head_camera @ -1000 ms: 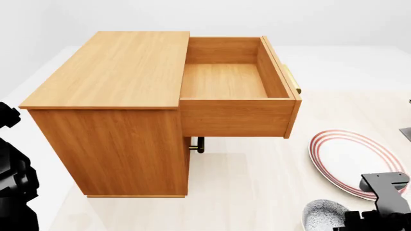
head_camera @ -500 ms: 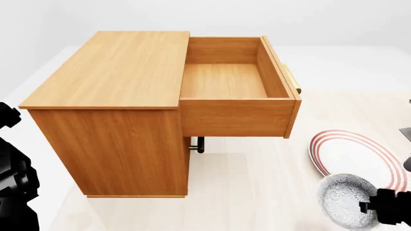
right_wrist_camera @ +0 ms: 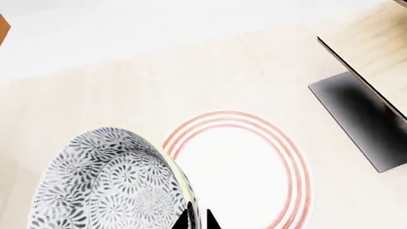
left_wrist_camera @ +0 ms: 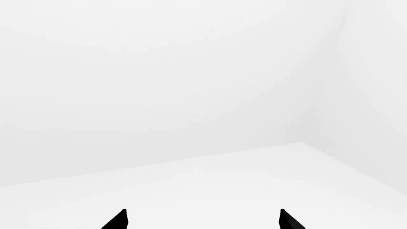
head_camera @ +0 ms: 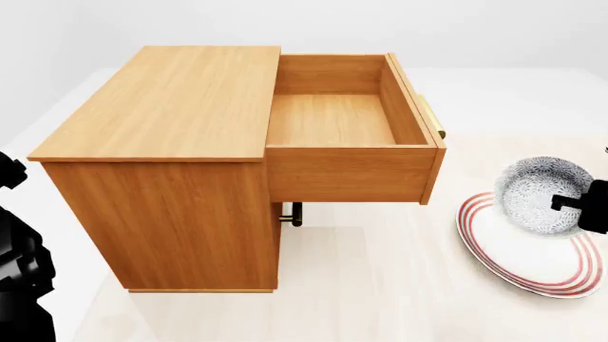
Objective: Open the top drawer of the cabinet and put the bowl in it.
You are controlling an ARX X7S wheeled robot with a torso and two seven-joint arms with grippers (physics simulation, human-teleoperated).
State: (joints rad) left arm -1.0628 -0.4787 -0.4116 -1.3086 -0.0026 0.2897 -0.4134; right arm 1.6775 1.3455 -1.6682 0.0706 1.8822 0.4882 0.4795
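The orange-brown cabinet (head_camera: 166, 107) stands at the left of the head view. Its top drawer (head_camera: 332, 121) is pulled far out to the right, with nothing inside it and its brass handle (head_camera: 433, 120) on the far right face. The speckled bowl (head_camera: 542, 194) hangs tilted in the air over the plate, right of the drawer front. My right gripper (head_camera: 570, 203) is shut on its rim. In the right wrist view the bowl (right_wrist_camera: 108, 186) fills the lower left, and the right gripper (right_wrist_camera: 196, 220) pinches its rim. My left gripper (left_wrist_camera: 202, 222) is open, facing a blank white wall.
A white plate with red rings (head_camera: 532, 246) lies on the pale floor under the bowl, and shows again as the plate (right_wrist_camera: 239, 167) in the right wrist view. A pale wooden rack (right_wrist_camera: 372, 62) with a dark base stands beyond it. My left arm (head_camera: 19, 271) is at the cabinet's left.
My right gripper has lifted the bowl from low near the view's bottom edge, up and away, to hang over the plate. The drawer and left arm have not moved.
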